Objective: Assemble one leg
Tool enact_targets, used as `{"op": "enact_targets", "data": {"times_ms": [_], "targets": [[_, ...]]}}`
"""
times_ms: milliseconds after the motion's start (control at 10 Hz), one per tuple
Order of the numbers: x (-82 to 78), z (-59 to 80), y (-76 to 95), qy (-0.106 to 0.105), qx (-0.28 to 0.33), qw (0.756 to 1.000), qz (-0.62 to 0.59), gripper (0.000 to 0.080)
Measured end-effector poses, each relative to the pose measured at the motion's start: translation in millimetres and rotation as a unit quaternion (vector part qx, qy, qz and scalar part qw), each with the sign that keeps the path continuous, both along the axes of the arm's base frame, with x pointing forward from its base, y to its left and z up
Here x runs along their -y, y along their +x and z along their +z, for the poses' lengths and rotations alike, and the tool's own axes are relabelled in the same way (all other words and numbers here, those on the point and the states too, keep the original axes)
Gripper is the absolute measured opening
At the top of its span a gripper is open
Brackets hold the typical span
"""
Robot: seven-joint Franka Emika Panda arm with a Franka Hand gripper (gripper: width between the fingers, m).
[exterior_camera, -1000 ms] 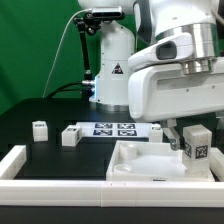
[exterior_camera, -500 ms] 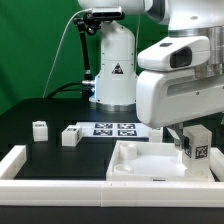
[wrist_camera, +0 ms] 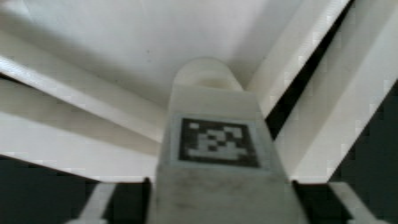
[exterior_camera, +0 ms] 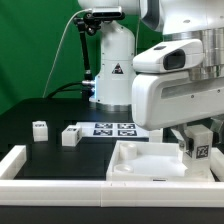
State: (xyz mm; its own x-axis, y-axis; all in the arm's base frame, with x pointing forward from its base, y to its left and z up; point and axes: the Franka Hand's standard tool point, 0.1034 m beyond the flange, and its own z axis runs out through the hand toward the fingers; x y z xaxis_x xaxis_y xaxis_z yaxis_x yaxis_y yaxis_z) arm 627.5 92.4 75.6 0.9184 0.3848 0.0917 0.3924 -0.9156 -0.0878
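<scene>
My gripper [exterior_camera: 197,135] is shut on a leg [exterior_camera: 198,148], a chunky white post with a black-and-white tag facing the camera. It holds the leg upright in the right-hand corner of the large white panel [exterior_camera: 140,162]. In the wrist view the leg [wrist_camera: 217,110] fills the middle, tag visible, between the gripper [wrist_camera: 221,205] fingers [wrist_camera: 111,203], with the panel's [wrist_camera: 107,60] ridges beneath. Whether the leg's lower end touches the panel is hidden.
Two more white legs [exterior_camera: 39,129] [exterior_camera: 70,135] stand on the black table at the exterior view's left. The marker board [exterior_camera: 115,128] lies behind the panel. A white rail [exterior_camera: 40,178] runs along the front. The robot base [exterior_camera: 112,70] stands at the back.
The arm has turned slightly in place and the held leg is still in the panel corner. The loose legs have not moved.
</scene>
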Motion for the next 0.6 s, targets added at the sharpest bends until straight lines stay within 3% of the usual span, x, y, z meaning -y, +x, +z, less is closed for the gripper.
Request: {"op": "enact_targets", "data": {"times_ms": [400, 600], "targets": [[-1.7, -0.2, 0.4, 0.003, 0.009, 1.0, -0.02, 0.0289], [-4.4, -0.7, -1.5, 0.02, 0.016, 0.993, -0.117, 0.0289]]}}
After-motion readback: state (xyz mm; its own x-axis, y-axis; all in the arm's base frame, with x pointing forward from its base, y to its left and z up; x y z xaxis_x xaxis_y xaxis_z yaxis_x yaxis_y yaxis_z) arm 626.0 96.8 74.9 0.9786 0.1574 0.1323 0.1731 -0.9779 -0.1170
